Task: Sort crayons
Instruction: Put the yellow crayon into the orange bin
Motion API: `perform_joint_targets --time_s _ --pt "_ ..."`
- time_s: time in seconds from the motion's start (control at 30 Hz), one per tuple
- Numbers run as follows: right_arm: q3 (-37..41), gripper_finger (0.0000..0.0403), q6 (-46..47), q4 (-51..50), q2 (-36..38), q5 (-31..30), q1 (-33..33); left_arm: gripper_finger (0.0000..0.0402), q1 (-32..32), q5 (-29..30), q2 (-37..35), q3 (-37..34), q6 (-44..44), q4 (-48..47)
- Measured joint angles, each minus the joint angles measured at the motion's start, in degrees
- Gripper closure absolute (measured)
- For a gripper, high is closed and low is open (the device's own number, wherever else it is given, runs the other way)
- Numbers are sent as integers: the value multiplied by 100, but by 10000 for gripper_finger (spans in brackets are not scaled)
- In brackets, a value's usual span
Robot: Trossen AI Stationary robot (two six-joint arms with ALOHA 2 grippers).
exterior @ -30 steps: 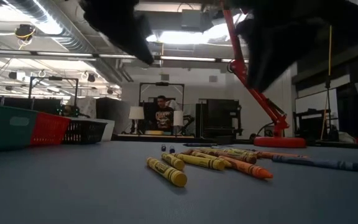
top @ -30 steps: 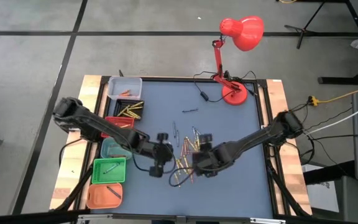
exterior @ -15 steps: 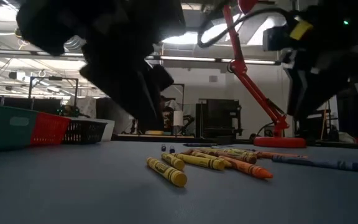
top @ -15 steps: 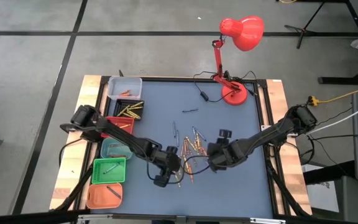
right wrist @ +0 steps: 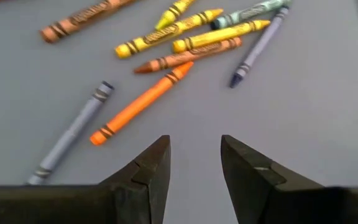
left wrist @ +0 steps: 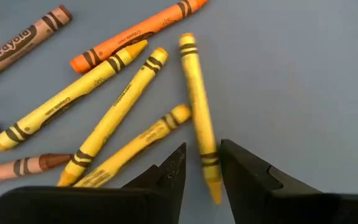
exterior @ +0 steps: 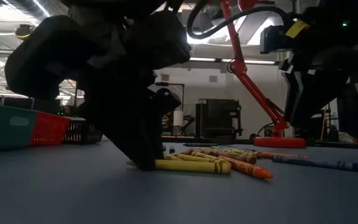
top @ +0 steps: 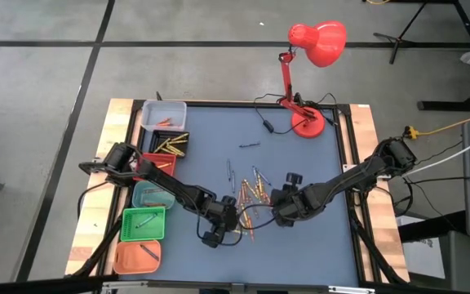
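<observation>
While the left gripper (left wrist: 202,165) straddles one yellow wax crayon (left wrist: 197,112), unclenched, the right gripper (right wrist: 194,158) hangs spread and empty.
Light, stiff, brittle, apt to roll; best pinched mid-barrel on the paper wrap. Loose crayons (top: 247,200) lie well in front of the red desk lamp (top: 310,49) on the smooth blue-grey tabletop (top: 300,245); workshop behind.

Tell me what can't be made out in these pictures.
- High view: the loose wax crayons are too small to count; the left hand covers some.
- Low view: that dark hand hides a stretch of the long yellow crayon near its tip.
- Left wrist view: the fingers straddle the crayon; contact is unclear.
</observation>
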State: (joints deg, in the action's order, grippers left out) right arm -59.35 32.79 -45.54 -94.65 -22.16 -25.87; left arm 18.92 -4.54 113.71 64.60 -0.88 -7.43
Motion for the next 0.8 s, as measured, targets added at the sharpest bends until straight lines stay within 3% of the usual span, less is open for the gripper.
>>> perform_joint_targets --time_s 0.3,0.5,0.8 --pt "0 262 -3 567 0 616 0 318 -2 33 72 12 -41 -26" --pt "0 262 3 908 0 1140 0 353 -4 49 82 12 -51 -26" --pt "0 262 0 952 -2 1225 0 397 -2 52 -29 6 -197 -242"
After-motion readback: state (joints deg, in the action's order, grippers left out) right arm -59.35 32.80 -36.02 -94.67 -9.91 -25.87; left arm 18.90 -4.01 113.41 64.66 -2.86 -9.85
